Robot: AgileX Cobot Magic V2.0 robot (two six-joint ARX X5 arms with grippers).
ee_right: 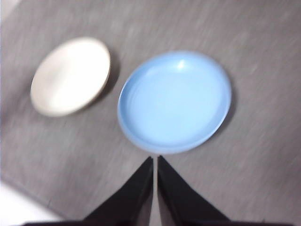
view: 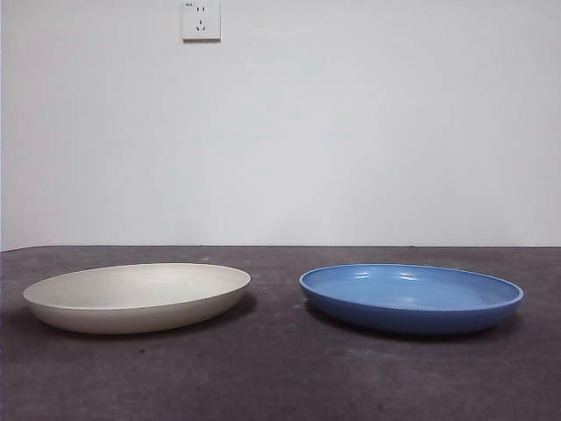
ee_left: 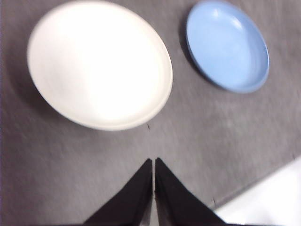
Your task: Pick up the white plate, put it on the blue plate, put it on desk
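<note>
A: Dark grey desk (view: 280, 377), white wall behind; white plate (view: 138, 296) and blue plate (view: 411, 297) sit apart.

B: Left gripper (ee_left: 154, 162) and right gripper (ee_right: 155, 160) hover above, jaws pressed together, empty.

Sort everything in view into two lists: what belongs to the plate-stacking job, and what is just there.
Belongs to the job:
- white plate, empty, on the desk
- blue plate, empty, beside it and apart from it
- desk
- left end effector, shut, above the desk
- right end effector, shut, above the desk

Just there:
- wall socket
- white wall
</note>
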